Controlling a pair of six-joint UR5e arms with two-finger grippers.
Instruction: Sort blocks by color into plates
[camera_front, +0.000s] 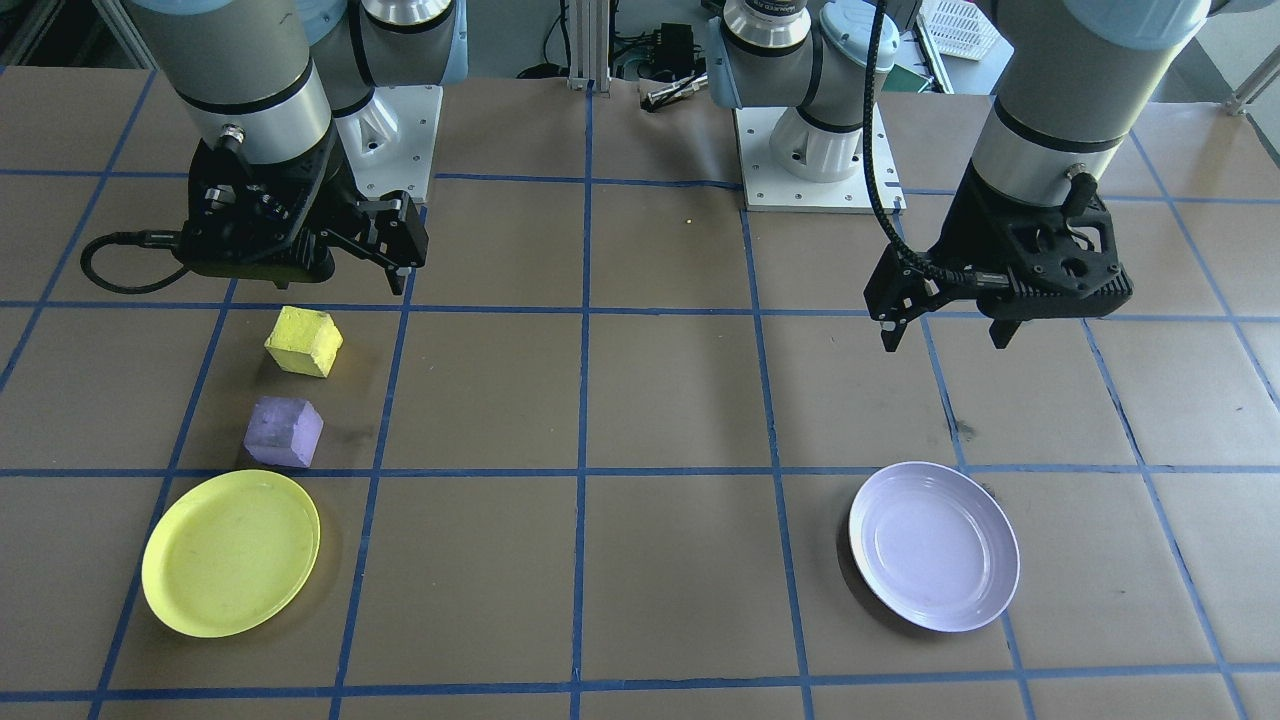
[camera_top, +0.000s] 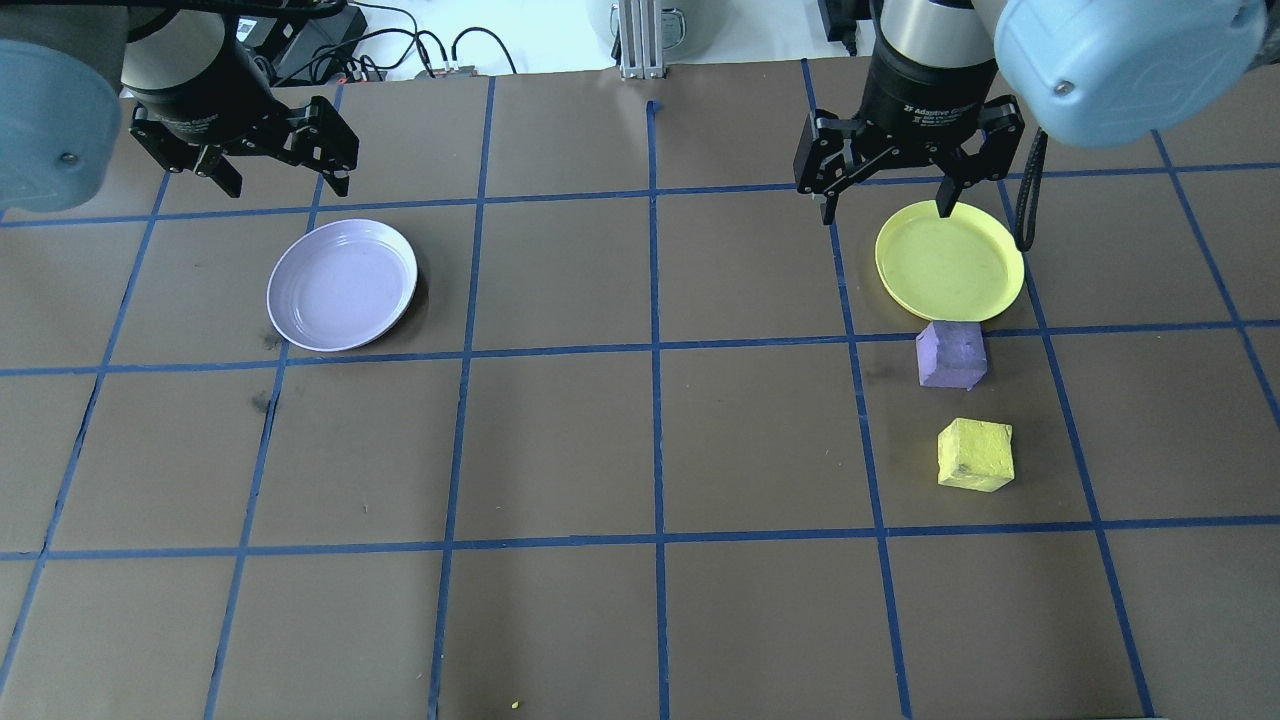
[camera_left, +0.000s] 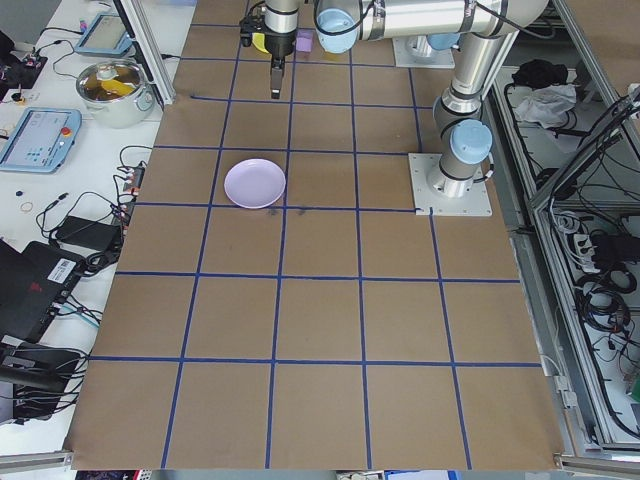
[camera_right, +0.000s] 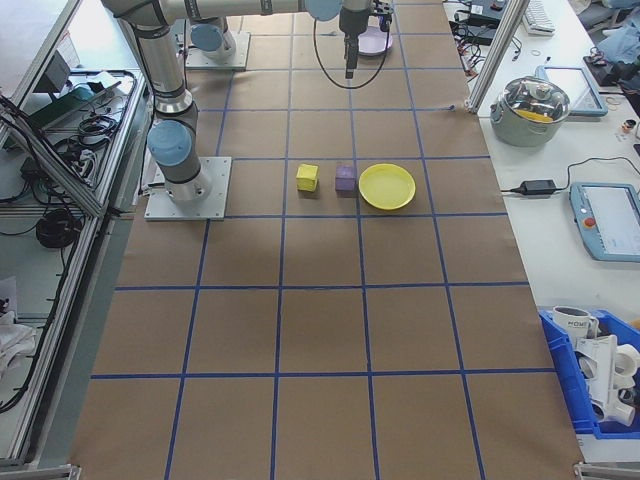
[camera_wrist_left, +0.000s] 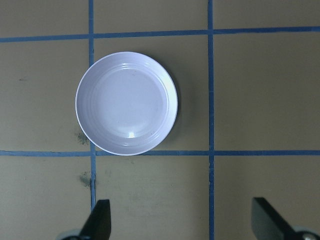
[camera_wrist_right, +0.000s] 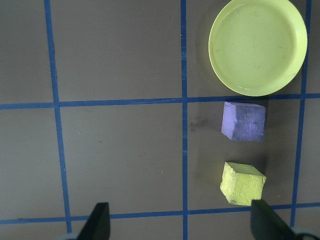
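The yellow block (camera_top: 975, 454) and the purple block (camera_top: 951, 354) sit on the table in a short row. The purple one lies just beside the yellow plate (camera_top: 950, 260), which holds nothing. My right gripper (camera_top: 886, 212) hangs open and empty high over the table near the blocks, and its wrist view shows both blocks (camera_wrist_right: 242, 183) (camera_wrist_right: 243, 121) below. On the other side the lavender plate (camera_top: 342, 285) is also bare. My left gripper (camera_top: 286, 185) hovers open and empty above the table beyond it, apart from the plate (camera_wrist_left: 126, 103).
Blue tape lines grid the brown table. The two arm bases (camera_front: 818, 150) stand at the robot's edge. A side bench holds a metal pot (camera_right: 538, 108) and a tablet (camera_right: 607, 218); a blue bin (camera_right: 600, 375) sits off the table's corner.
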